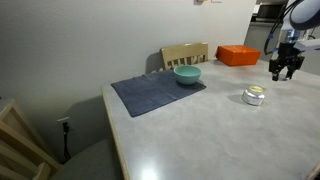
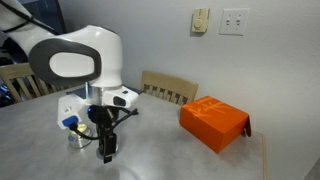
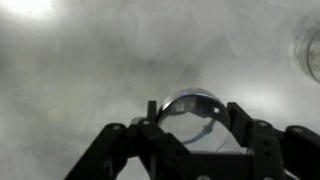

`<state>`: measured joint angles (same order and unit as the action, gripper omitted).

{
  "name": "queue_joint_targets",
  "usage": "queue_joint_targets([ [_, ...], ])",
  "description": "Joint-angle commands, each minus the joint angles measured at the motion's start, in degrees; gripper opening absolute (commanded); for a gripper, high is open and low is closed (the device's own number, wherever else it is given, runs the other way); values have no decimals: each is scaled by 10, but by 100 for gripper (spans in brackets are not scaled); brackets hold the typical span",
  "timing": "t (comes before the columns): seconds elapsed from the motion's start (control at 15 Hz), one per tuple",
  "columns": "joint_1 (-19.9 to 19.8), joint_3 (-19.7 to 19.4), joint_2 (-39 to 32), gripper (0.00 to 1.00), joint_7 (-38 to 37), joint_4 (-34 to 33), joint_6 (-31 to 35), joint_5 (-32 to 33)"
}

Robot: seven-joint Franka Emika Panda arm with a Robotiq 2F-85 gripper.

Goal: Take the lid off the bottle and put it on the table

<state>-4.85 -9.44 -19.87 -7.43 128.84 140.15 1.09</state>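
Observation:
The bottle (image 1: 254, 96) is a small squat silver-grey container with a pale yellowish top, standing open on the table (image 1: 200, 135). It also shows beside the arm in an exterior view (image 2: 76, 138). My gripper (image 1: 285, 70) is to one side of the bottle, low over the table, and shows in both exterior views (image 2: 107, 152). In the wrist view my gripper (image 3: 192, 108) is shut on the lid (image 3: 186, 125), a small round silver-grey cap held between the two fingers. I cannot tell whether the lid touches the table (image 3: 80, 70). A blurred round rim (image 3: 312, 50) at the right edge may be the bottle.
A dark blue-grey placemat (image 1: 157, 93) lies on the table with a teal bowl (image 1: 187, 75) at its far end. An orange box (image 1: 238, 56) sits near the back edge and also shows in the other view (image 2: 213, 122). A wooden chair (image 1: 185, 53) stands behind the table.

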Motion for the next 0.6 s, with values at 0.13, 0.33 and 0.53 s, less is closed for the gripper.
queue_joint_targets([
  [0.13,2,7,-120,44,-12,-129,-98,7],
  [0.33,0,10,-145,44,-4,-168,-125,5],
  [0.53,-6,14,-153,44,5,-184,-109,-3],
])
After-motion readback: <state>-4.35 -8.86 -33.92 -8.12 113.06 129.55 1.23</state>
